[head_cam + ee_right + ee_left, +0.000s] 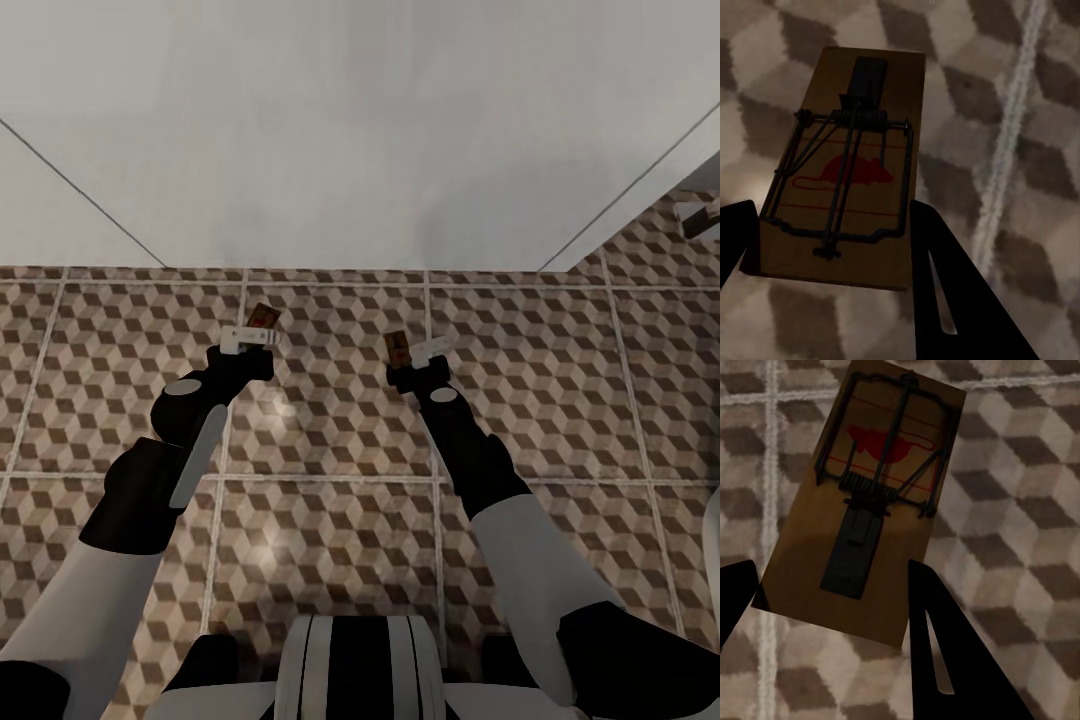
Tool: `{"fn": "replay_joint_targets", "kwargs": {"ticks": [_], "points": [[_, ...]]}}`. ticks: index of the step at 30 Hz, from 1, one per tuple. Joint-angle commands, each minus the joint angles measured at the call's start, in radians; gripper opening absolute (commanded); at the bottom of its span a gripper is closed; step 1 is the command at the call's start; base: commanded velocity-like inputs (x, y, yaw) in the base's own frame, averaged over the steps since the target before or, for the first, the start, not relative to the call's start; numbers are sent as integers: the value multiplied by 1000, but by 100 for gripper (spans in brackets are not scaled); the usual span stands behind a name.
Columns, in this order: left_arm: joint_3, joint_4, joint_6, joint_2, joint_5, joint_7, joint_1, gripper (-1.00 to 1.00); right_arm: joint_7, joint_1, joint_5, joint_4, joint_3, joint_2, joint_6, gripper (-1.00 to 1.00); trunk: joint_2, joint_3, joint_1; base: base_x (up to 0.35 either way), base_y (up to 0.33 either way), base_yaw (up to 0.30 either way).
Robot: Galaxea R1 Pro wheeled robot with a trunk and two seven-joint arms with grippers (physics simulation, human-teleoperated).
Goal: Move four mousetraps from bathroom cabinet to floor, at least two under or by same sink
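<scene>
Head view: the robot looks down at the bathroom floor (330,420), square tiles printed with a brown, beige and white cube pattern and pale grout lines. A plain white wall (360,130) runs along the far side. Both arms reach forward over the tiles. The left gripper (250,335) pinches a mousetrap (263,317), a small tan rectangle with a red spot. The right gripper (418,355) pinches a second mousetrap (398,347) of the same kind.

Left wrist view: the left-hand mousetrap (866,502) is a brown wooden board with a black wire bar, coiled spring and black tongue. A red shape and thin red lines are printed on it. Black fingers (945,652) close on its near end, above the tiles.

Right wrist view: the right-hand mousetrap (844,172) bears a red mouse silhouette with red lines, under black wire. No readable writing. Black fingers (945,292) clamp its edges, above the tiles.
</scene>
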State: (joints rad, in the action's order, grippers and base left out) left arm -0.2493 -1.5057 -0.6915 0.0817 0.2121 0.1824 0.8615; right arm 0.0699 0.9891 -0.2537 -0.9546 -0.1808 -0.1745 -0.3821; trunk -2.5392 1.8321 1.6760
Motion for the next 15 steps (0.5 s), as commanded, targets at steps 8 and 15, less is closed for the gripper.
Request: {"fn": "replay_joint_targets", "kwargs": {"ticks": [8,15], "points": [[-2,-1,-3,1,11,9,0,-100,2,0,-2,-1,-2,0,-7,-100,0,1,0,101,0,0],[-2,-1,-3,1,10,10,-1,-100,2,0,-2,-1,-1,0,-8,-100,0,1,0,11,0,0]]}}
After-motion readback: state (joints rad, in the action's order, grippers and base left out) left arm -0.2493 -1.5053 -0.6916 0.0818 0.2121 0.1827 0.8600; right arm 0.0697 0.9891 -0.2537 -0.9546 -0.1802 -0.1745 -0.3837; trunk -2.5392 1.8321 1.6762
